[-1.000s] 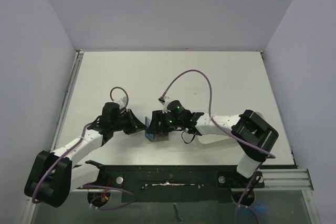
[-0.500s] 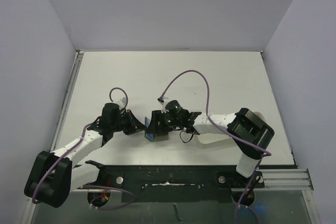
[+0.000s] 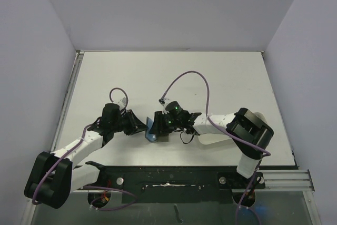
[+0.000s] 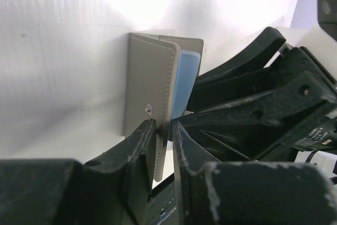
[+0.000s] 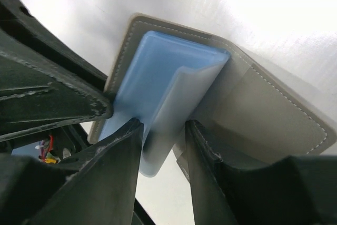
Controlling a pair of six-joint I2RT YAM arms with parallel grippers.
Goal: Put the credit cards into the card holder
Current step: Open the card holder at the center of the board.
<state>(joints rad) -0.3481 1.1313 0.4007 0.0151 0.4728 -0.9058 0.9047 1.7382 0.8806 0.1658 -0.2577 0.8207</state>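
A small grey-olive folding wallet (image 4: 145, 77) with pale stitching sits on the white table (image 3: 168, 77), at about 6 o'clock from the table's middle and close to the arms' bases. It is half open between the two arms. The left hand (image 4: 164, 130) comes in from the wallet's 9 o'clock side and the right hand (image 5: 164, 125) from its 3 o'clock side.

In the left wrist view the outer flap carries a round metal snap button (image 4: 149, 109). The left hand's dark fingers (image 4: 138, 148) stand a little apart on either side of that flap's lower edge. One finger lies against the flap, and a sliver of light shows between the flap and the other, so this hand is slightly open and not clamped.

In the right wrist view the light blue lining (image 5: 152, 72) is spread out. A blue pocket with a translucent sleeve runs down between the right hand's fingers (image 5: 118, 156). Both fingers press against its sides, so this hand is closed on the wallet's inner pocket.
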